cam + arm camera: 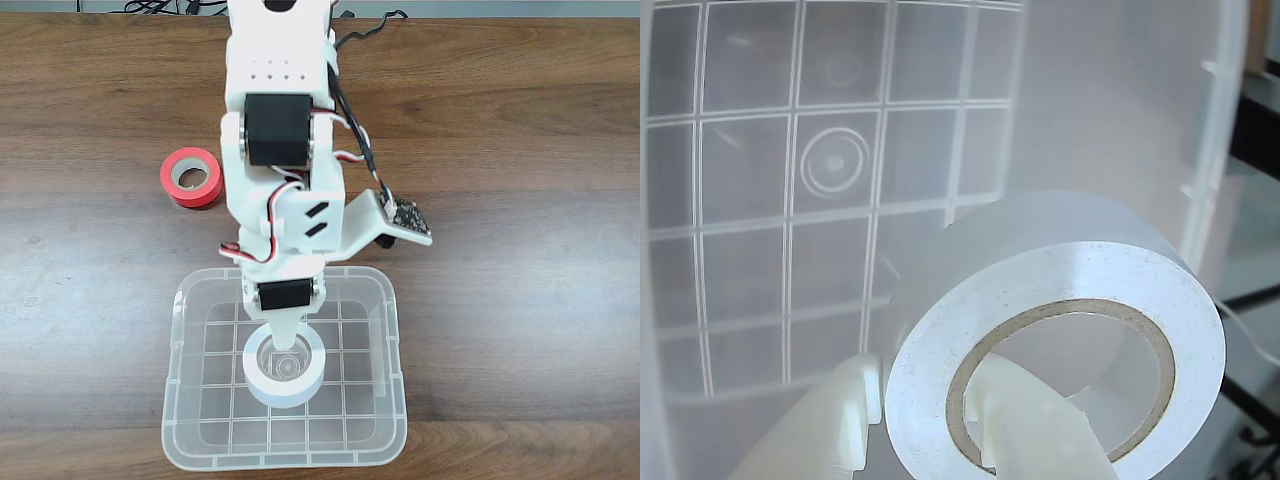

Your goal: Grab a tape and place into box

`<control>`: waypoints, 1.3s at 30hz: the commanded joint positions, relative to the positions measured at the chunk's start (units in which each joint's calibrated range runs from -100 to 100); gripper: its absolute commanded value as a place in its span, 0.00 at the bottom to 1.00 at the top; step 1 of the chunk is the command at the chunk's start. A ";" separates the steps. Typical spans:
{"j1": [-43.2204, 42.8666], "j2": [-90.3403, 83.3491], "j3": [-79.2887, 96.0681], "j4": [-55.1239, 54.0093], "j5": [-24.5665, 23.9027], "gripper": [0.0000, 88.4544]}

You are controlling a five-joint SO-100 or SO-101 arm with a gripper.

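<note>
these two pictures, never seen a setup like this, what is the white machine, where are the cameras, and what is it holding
The white machine is a small robot arm with a two-finger gripper. The fixed view looks down on a wooden table; the wrist view comes from a camera riding on the arm. The gripper pinches the white tape, one finger through its hollow centre and one outside, over the clear plastic box. Whether the roll touches the bottom is unclear. A red roll lies on the table outside the box.
</note>
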 commanded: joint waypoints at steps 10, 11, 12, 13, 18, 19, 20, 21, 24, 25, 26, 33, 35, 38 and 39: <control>-0.21 9.35 -13.25 -1.78 -0.25 0.12; -0.21 9.35 -13.25 -1.78 -0.25 0.15; -0.21 9.35 -13.25 -1.78 -0.25 0.17; -0.21 9.35 -13.25 -1.78 -0.25 0.20; -0.21 9.19 -13.25 -1.69 -0.25 0.21; -0.21 9.03 -13.25 -1.61 -0.25 0.21; -0.21 8.87 -13.25 -1.52 -0.25 0.21; -0.21 8.70 -13.25 -1.44 -0.25 0.21; -0.21 8.46 -13.25 -1.26 -0.25 0.21; -0.14 8.46 -13.25 -1.09 -0.25 0.21; -0.07 8.46 -13.25 -0.92 -0.25 0.21; 0.30 1.95 -14.12 4.64 -0.36 0.15; 0.37 -1.59 -14.12 6.95 -0.36 0.07; 0.23 -7.47 -14.12 11.41 -1.10 0.01; 0.01 -9.80 -14.12 13.29 -1.41 0.02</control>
